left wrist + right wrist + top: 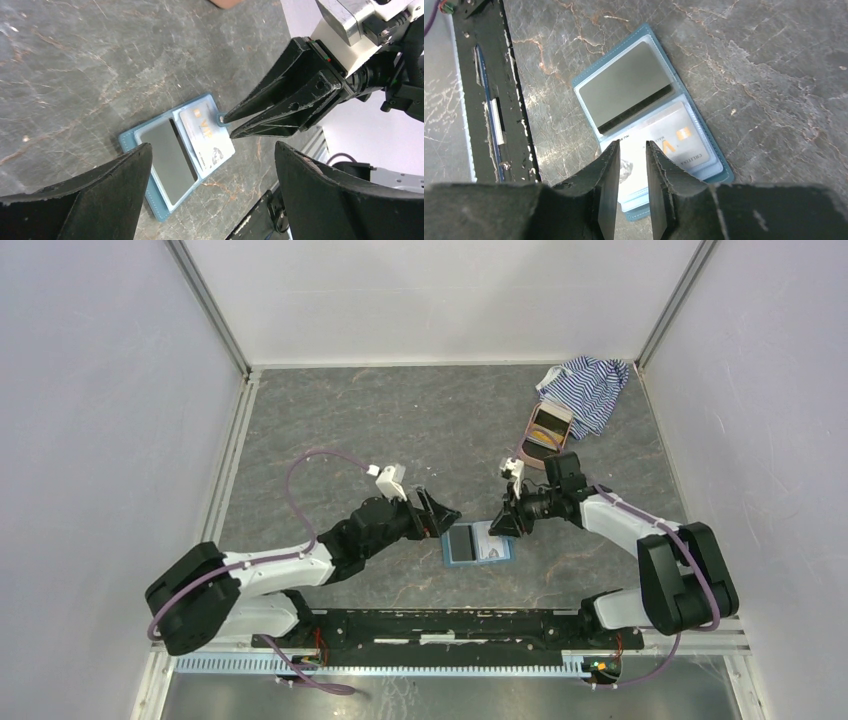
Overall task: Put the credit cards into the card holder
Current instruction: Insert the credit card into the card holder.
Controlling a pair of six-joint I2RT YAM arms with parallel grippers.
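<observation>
The teal card holder lies open flat on the stone table between my two arms. A dark grey credit card fills its left half. A pale card with gold lettering sits askew in the right half, one corner sticking out past the edge. My left gripper hovers just left of the holder, jaws wide open and empty. My right gripper stands over the pale card, jaws a narrow gap apart with nothing between them. Its tips are at the holder's small snap tab.
A pink oval case and a blue-white striped cloth lie at the back right corner. The black mounting rail runs along the near edge, close to the holder. White walls enclose the table on three sides.
</observation>
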